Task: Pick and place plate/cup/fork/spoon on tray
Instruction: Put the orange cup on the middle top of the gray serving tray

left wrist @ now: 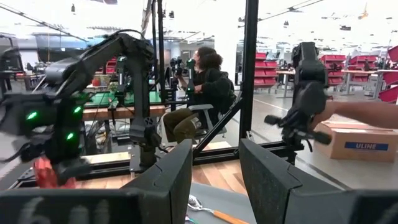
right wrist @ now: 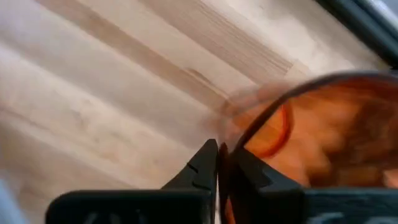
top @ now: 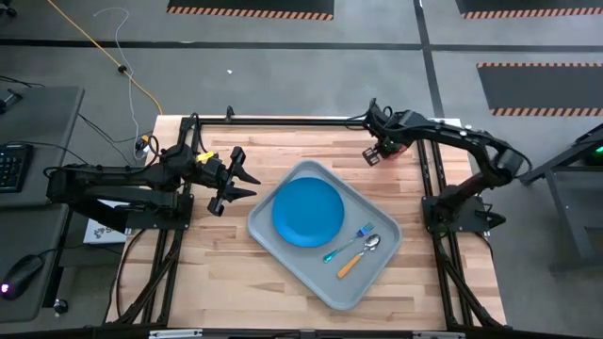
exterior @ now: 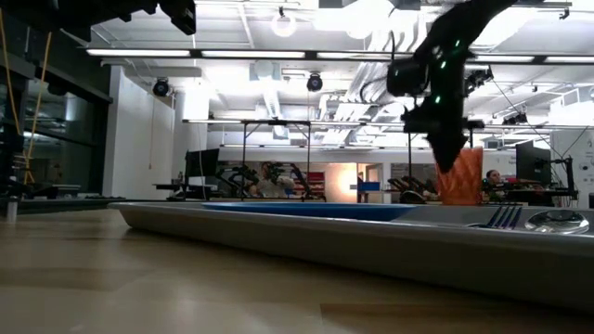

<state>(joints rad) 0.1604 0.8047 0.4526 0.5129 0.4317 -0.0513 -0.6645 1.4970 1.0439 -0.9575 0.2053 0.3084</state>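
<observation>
My right gripper [right wrist: 217, 158] is closed on the thin rim of the cup [right wrist: 317, 134], a translucent red-orange tumbler, lifted above the planked wooden table [top: 236, 273]. The wrist view cuts off most of the cup's wall. Below and beside me lies the tray [top: 283, 235], pale grey with rounded corners and a raised rim, carrying the flat blue plate [top: 307, 212], fork [top: 350, 242] and spoon [top: 359, 253]. My left gripper [top: 237, 184] waits partly open beyond the tray.

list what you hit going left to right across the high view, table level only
left gripper → plate on the tray → fork → spoon → right gripper holding the cup
</observation>
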